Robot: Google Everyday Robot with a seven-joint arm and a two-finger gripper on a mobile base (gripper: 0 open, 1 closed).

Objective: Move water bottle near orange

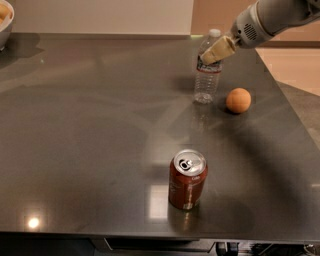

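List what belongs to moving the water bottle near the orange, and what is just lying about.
Job: water bottle; orange, right of it; end effector, at the bottle's shoulder.
Lying about: soda can, nearer the camera; bowl, far left corner.

A single camera looks down at a slant from above the near edge of the dark grey glossy table (75, 150), facing its far side and the pale wall (100, 15). It stands close, so the tabletop fills the view. At upper right, the cream-fingered gripper (210, 55) clasps the clear ribbed plastic water bottle (206, 82).
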